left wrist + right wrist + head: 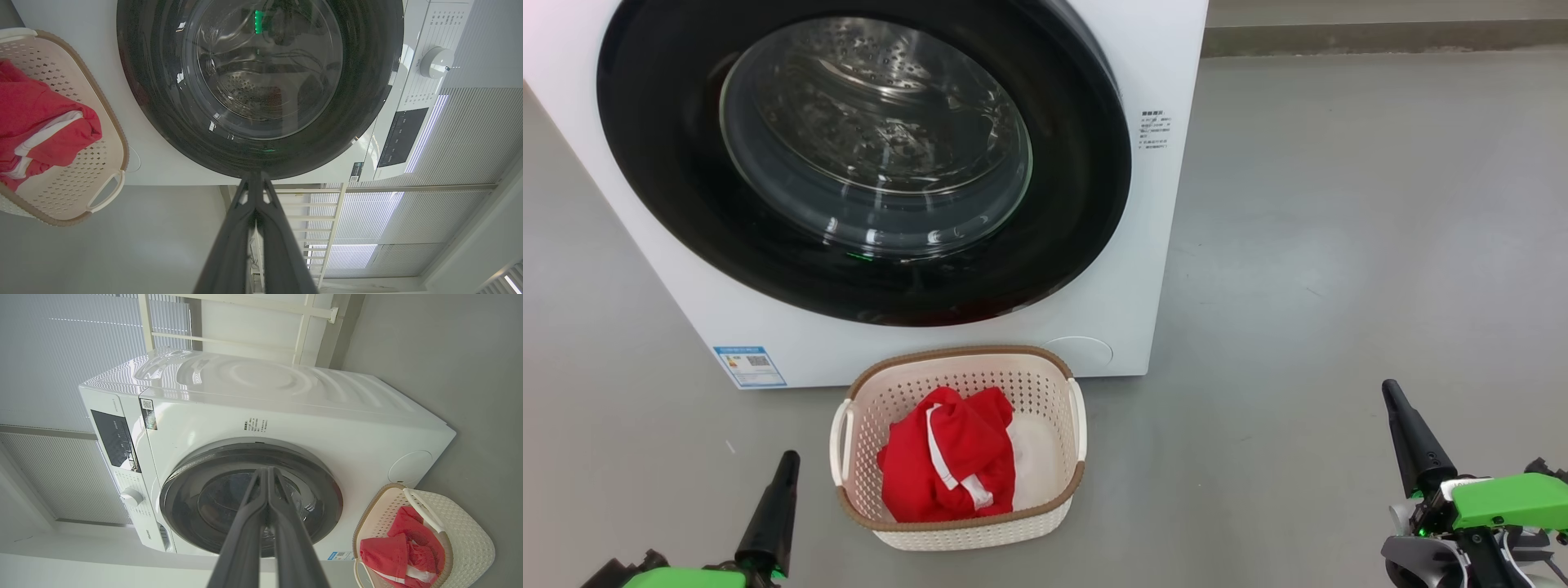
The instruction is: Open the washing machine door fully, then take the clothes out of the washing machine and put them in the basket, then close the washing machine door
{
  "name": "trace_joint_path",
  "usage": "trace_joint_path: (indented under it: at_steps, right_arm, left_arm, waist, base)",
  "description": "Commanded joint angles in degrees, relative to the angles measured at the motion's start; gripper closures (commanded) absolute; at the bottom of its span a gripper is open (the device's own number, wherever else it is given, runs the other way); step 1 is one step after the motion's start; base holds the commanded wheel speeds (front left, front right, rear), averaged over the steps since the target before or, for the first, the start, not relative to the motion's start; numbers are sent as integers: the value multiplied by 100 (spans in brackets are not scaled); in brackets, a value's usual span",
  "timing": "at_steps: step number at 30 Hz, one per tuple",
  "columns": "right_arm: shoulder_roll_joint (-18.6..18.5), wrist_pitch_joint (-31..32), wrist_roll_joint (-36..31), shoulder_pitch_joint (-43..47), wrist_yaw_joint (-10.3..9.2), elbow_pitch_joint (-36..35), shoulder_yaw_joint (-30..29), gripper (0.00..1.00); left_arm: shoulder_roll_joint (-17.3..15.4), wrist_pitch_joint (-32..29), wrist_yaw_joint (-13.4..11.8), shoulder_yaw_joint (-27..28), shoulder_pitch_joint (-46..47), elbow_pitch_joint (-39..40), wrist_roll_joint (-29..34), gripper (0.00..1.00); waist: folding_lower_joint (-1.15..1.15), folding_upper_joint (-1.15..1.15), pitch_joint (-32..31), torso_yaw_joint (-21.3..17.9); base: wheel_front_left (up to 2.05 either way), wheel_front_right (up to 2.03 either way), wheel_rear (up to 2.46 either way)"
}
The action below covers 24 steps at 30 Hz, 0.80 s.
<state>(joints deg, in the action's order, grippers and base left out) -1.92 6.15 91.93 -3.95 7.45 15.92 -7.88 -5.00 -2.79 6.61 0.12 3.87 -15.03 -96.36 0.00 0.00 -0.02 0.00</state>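
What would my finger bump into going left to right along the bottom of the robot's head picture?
Left end effector, long dark fingers shut → small cream perforated plastic basket with a brown rim, holding bright red soft clothes → right end effector, long dark fingers shut.

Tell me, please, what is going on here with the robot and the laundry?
The job looks finished. The red clothes lie in the basket on the floor before the washing machine, whose door looks shut. The robot's left fingers and right fingers are pressed together, empty, low on either side of the basket.
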Motion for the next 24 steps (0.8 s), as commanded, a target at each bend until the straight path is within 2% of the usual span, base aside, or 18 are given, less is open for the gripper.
trace_joint_path:
  at_steps: [1,24]
  right_arm:
    - [-96,41,14,-280,3,-145,125,100]
    - [-96,41,15,-280,3,-145,125,100]
  left_arm:
    - [-102,-31,67,219,246,114,57,100]
    - [-84,-50,65,243,246,114,78,100]
  waist:
    - [0,0,0,0]
    - [0,0,0,0]
  base:
    - [0,0,0]
    - [0,0,0]
